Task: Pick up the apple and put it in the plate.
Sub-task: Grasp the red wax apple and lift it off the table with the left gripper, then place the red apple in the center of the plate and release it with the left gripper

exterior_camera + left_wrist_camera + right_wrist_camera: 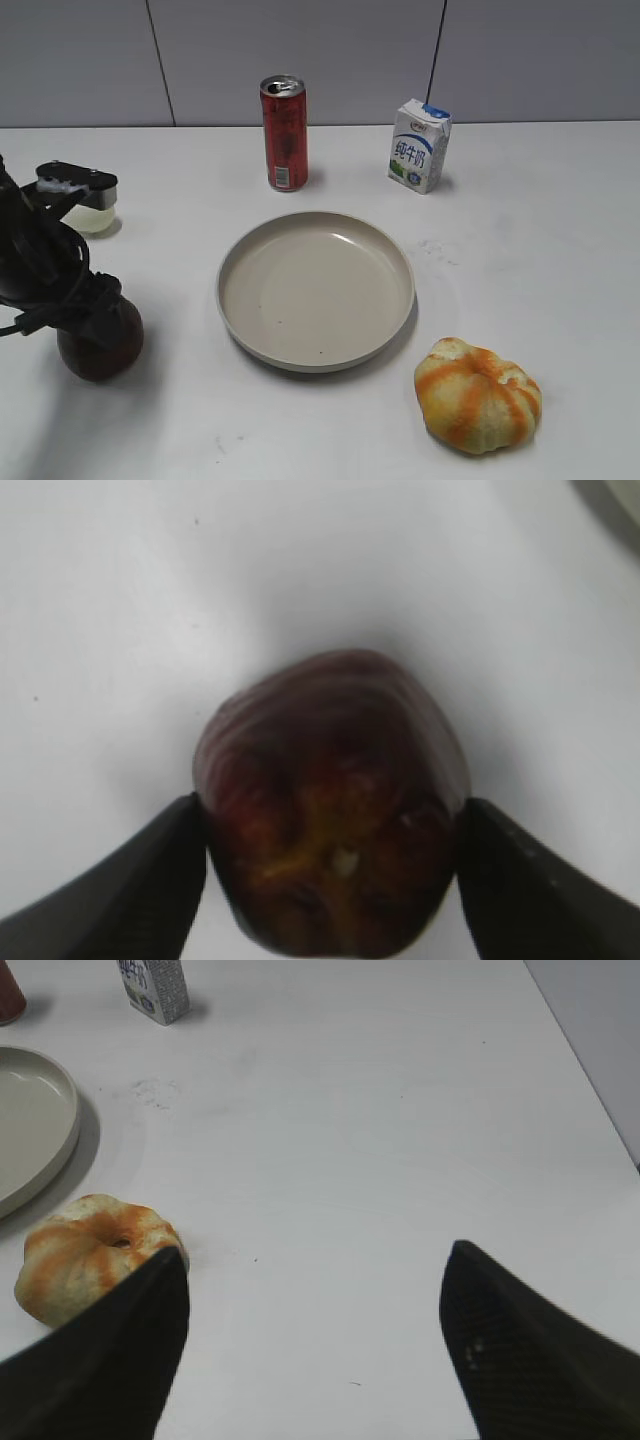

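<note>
- The dark maroon lobed apple (335, 805) is flanked by the left gripper (333, 865), its fingers touching both sides; squeeze should be confirmed before lifting.
- The right gripper (315, 1345) is held wide, empty.
- The apple should be carried rightward to the beige round plate (316, 290).

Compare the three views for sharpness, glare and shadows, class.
Exterior view: sharp, with glare on the plate rim and a soft shadow beside the apple. Left wrist view: the apple is slightly blurred, the fingers blurrier. Right wrist view: table sharp, fingers soft.

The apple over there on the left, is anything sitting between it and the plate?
Nothing visible. The apple, between the left gripper's fingers, has bare table up to the plate; the can stands farther back.
</note>
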Robot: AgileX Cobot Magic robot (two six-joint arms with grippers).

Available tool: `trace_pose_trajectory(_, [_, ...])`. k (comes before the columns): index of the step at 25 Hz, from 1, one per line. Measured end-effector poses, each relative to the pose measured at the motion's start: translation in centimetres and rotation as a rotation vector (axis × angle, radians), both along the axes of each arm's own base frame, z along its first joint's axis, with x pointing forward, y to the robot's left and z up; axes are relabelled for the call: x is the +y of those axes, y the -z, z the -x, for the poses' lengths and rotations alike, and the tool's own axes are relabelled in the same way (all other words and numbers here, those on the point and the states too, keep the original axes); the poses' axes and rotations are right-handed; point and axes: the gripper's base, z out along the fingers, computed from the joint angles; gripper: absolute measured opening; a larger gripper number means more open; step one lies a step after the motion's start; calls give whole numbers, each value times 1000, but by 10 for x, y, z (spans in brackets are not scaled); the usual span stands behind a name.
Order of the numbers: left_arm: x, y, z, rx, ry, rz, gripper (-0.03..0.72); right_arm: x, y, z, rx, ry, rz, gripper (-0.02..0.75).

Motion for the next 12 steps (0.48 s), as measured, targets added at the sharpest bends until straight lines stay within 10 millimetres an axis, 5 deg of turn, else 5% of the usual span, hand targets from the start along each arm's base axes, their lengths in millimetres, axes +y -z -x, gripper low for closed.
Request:
trace_pose_trajectory(5, [-4, -7, -8, 28, 17, 2, 568, 0, 0, 0, 0, 0, 0, 589])
trace_pose_trajectory(12, [-38, -68, -41, -123, 95, 77, 568, 0, 0, 0, 0, 0, 0, 589])
